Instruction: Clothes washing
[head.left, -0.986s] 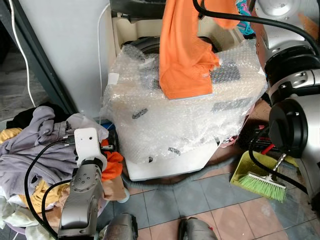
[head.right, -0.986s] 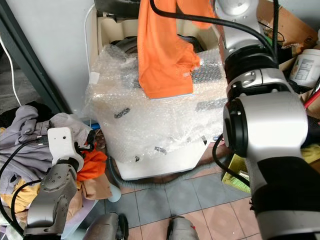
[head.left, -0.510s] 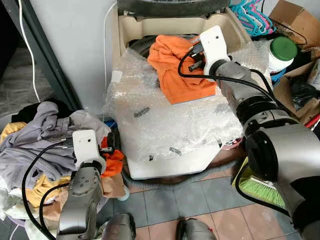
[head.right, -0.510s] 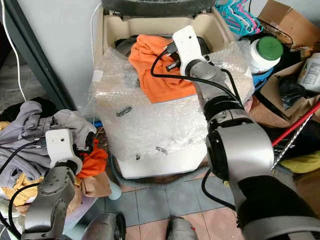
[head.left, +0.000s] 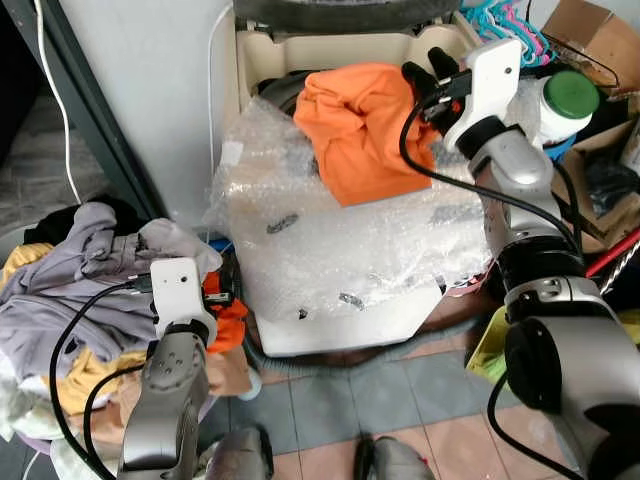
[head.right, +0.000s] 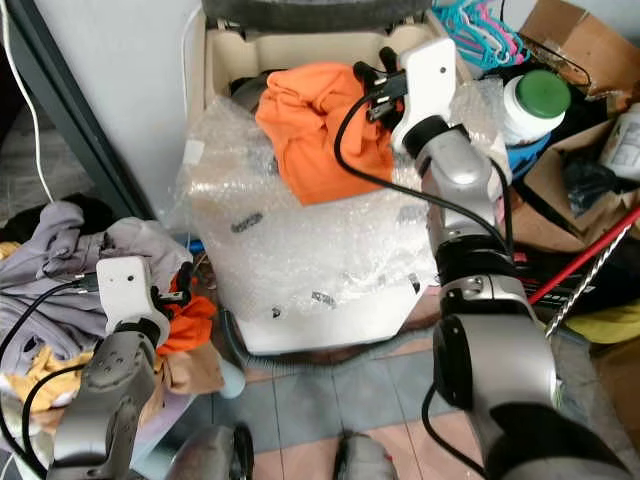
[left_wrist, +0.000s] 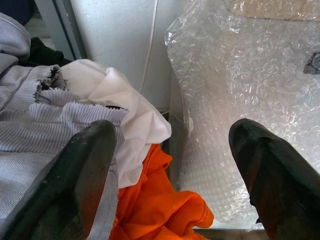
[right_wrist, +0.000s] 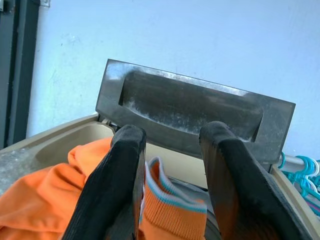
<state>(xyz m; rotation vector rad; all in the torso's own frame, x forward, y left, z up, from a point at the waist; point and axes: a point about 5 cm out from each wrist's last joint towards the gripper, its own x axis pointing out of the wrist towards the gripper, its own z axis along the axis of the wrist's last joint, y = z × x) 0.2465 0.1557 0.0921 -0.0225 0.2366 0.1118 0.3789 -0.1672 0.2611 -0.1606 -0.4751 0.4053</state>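
An orange garment (head.left: 355, 130) lies bunched on the bubble-wrapped top (head.left: 340, 250) of the beige washing machine (head.left: 330, 50), partly over the drum opening (head.left: 280, 92). The machine's dark lid (right_wrist: 190, 112) stands raised behind. My right gripper (head.left: 428, 72) sits at the garment's right edge, open around its striped cuff (right_wrist: 172, 205). My left gripper (left_wrist: 175, 165) is low beside the machine, open over a laundry pile (head.left: 70, 300), with grey, white and orange cloth (left_wrist: 150, 210) beneath it.
A green-lidded jar (head.left: 570, 95), cardboard boxes (head.left: 590, 30) and teal hangers (head.left: 500, 18) crowd the right of the machine. A green broom (head.left: 487, 345) and a red handle (head.left: 620, 245) lie on the tiled floor (head.left: 430, 400). A grey panel (head.left: 140, 100) stands to the left.
The right gripper brought the orange garment down from high above onto the machine top, then shifted right with its fingers open. The left arm has hardly moved.
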